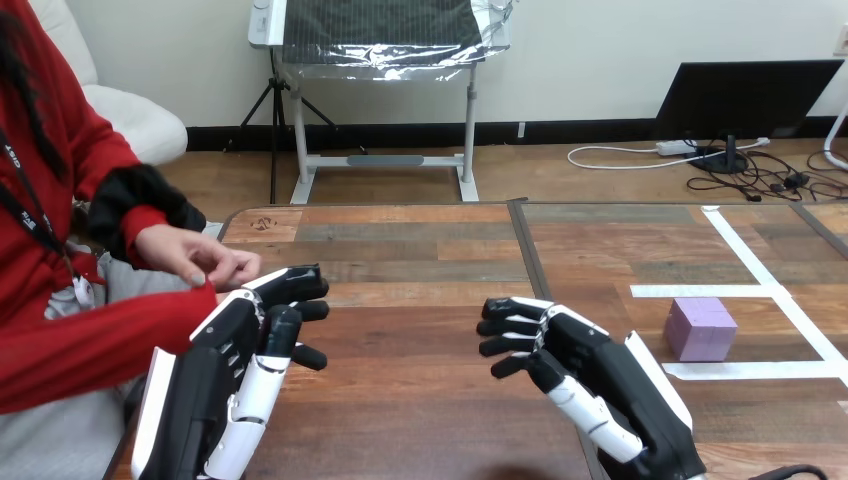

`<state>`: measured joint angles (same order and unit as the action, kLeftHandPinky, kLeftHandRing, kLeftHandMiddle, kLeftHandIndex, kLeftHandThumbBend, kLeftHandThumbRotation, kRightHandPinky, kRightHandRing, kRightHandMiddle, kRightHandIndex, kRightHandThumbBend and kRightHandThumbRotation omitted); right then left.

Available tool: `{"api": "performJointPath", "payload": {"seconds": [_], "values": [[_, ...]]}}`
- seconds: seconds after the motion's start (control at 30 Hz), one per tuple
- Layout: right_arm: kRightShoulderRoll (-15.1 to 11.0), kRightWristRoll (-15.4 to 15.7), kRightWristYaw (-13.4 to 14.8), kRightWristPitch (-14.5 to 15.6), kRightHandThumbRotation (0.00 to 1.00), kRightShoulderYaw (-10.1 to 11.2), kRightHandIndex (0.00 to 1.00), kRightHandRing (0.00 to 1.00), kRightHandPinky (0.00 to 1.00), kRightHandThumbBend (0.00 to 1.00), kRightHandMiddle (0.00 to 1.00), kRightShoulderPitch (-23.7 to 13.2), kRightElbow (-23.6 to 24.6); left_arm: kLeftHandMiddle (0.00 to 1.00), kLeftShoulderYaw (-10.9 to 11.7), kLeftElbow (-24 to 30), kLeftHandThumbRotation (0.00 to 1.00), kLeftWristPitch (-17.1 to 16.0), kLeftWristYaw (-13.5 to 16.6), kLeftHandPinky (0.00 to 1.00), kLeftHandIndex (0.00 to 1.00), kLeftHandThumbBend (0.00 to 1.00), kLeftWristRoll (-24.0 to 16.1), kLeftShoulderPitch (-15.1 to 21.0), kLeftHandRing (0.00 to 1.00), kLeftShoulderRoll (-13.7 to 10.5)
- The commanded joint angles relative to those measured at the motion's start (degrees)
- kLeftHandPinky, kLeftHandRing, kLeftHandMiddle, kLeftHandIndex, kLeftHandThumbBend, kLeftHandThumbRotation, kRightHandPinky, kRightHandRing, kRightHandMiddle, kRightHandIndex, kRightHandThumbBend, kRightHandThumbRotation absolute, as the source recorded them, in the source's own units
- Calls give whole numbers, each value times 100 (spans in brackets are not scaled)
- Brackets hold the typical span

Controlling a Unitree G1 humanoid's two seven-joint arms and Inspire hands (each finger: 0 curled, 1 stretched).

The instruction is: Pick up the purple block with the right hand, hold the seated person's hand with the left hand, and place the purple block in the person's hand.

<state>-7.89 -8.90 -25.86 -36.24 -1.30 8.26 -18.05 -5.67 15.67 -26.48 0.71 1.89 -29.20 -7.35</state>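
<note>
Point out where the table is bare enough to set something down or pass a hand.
Bare: the wide strip of table between the left hand and right hand, and the far stretch beyond both. Crowded: the left edge, where the person's hands sit close by the left hand, and the right side around the purple block.

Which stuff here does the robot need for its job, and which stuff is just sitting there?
For the job:
- purple block, alone on the table
- right hand, open, beside the block, not touching it
- left hand, open, near the person's hand

Just there:
- white tape stuck on the table around the block
</note>
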Motion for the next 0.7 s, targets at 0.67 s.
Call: {"api": "performJointPath", "payload": {"seconds": [0.67], "values": [[-347,441,660,-708,100,499,81,78,76,85,79,-2253,-1886,73,103,-81,80,-199,-80,57,71,42,139,337,72,181]]}}
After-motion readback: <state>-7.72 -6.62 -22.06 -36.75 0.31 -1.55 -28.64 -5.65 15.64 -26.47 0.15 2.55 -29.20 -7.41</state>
